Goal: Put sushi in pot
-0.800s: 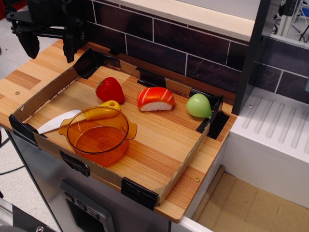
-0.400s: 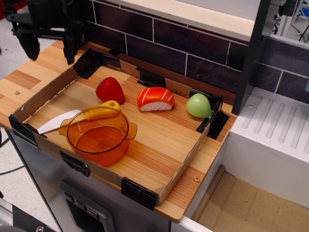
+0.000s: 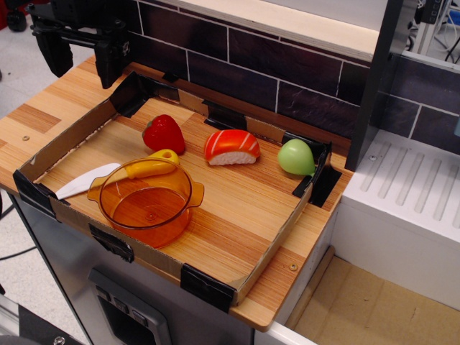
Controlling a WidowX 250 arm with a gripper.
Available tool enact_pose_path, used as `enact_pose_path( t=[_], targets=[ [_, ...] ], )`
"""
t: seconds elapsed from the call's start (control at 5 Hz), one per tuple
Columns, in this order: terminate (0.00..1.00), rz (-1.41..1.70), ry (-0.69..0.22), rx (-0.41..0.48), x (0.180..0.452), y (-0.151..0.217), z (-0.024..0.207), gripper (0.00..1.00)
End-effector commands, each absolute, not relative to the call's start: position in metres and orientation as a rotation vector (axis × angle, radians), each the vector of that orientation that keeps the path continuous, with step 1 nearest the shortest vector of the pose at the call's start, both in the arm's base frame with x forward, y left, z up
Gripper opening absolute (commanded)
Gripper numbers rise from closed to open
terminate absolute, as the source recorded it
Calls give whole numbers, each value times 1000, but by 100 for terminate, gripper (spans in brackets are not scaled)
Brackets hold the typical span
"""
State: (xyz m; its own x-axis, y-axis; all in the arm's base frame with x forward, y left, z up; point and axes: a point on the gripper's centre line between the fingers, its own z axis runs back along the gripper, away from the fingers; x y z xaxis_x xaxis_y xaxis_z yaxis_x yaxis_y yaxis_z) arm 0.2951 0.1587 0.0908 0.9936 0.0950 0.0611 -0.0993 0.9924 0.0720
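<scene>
Meanwhile the gripper [image 3: 81,66], its jaws spread and empty, has drifted slightly right toward the sushi [image 3: 231,147], which lies untouched well behind the pot [image 3: 147,203].

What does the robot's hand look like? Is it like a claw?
Kind of! The gripper is all black, with two flat, blocky fingers hanging from a wide black bar, a bit like a big clip. The body above it is a dark boxy block. No cables or markings can be made out in this view.

Cardboard tray [image 3: 269,241] on wooden counter [image 3: 43,118]
</scene>
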Motion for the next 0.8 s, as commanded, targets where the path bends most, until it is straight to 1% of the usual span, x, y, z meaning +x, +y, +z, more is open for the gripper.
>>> enact_pose_path(
  t=[0.0, 0.2, 0.4, 0.6],
  targets=[
    [0, -398, -64, 143, 324, 125, 115, 100],
    [0, -647, -70, 95, 328, 111, 108, 100],
    [0, -796, -58, 15, 330, 96, 101, 100],
    [0, -830, -59, -30, 330, 82, 90, 100]
  ],
)
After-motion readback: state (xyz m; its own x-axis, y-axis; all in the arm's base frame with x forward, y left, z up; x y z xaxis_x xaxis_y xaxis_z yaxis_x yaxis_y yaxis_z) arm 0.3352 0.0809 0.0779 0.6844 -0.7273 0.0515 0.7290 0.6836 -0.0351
